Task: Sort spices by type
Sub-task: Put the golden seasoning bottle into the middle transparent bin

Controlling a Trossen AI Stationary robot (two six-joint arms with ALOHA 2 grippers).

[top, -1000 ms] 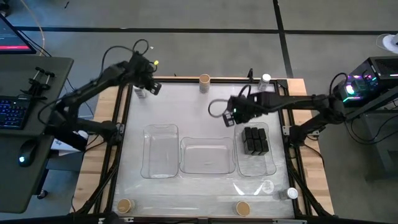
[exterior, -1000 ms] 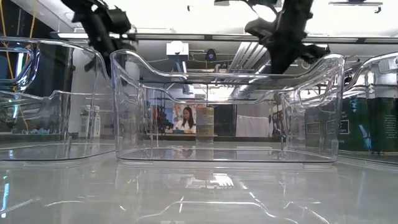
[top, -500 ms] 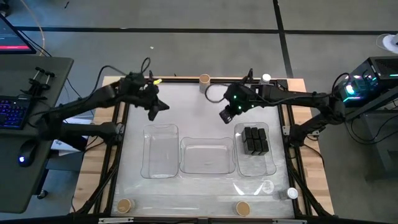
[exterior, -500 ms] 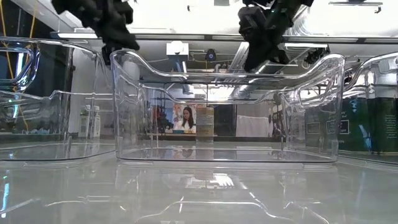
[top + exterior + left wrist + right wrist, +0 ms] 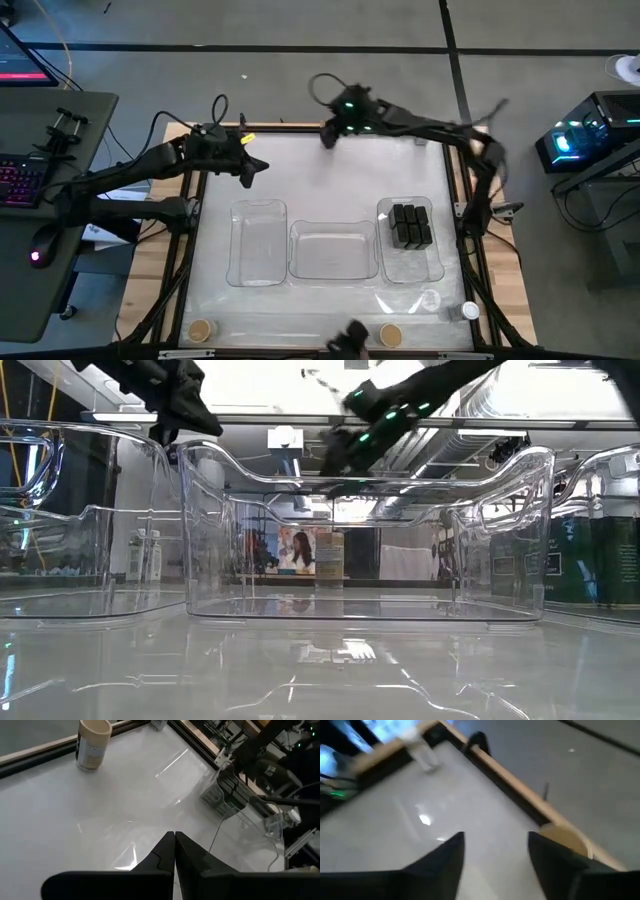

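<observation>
Clear plastic makes up the three trays in the high view, set side by side on the white table [image 5: 320,190]: the left tray [image 5: 258,243] and middle tray [image 5: 333,250] hold nothing, and the right tray [image 5: 411,243] holds the black boxes [image 5: 410,224], packed together in two rows; their exact count is hard to tell. Two tan-topped jars show at the near edge, one at the left corner [image 5: 201,330] and one nearer the middle [image 5: 390,335], and a white-lidded jar [image 5: 469,311] stands at the near right corner. The left gripper [image 5: 254,168] hangs over the table's far left, above the left tray; the right gripper [image 5: 329,134] is at the middle of the far edge, blurred. No writing can be read here. In the low view the middle tray [image 5: 365,540] fills the picture, with the black boxes [image 5: 600,560] seen through the right tray's wall; pale marks on them are too small to read. The left wrist view shows the left gripper [image 5: 174,851] with its fingers pressed together on nothing, a tan-topped jar [image 5: 93,744] standing upright near the table's edge with an unreadable label, and the black boxes [image 5: 231,792] farther off. In the right wrist view the right gripper [image 5: 496,851] has its fingers spread apart, with a tan top [image 5: 567,840] just beside one finger at the wooden edge.
</observation>
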